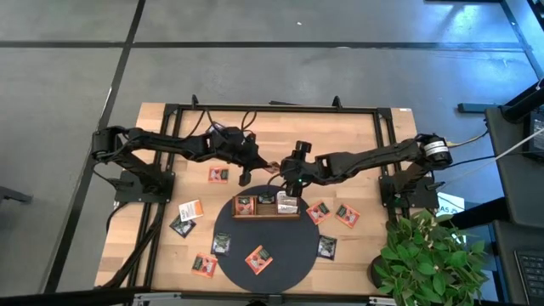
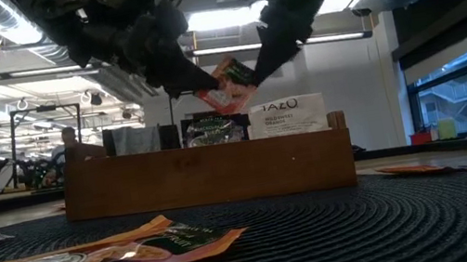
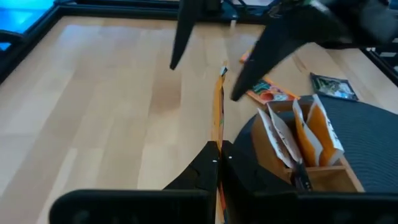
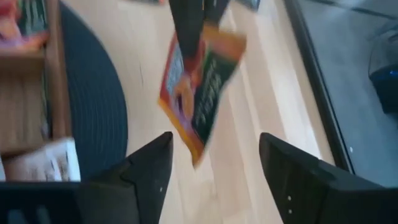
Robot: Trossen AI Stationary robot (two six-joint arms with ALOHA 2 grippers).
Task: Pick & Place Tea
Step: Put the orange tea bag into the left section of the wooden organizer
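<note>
Pale wooden tabletop [image 1: 170, 127] is carrying a round dark grey mat [image 1: 280, 255]; at its twelve o'clock edge, above the long brown wooden tray [image 1: 266, 212], the left gripper [image 3: 219, 158] is pinching an orange-red square tea sachet [image 4: 200, 87] while the right gripper [image 4: 214, 155] is hanging with jaws spread just beside it.
</note>
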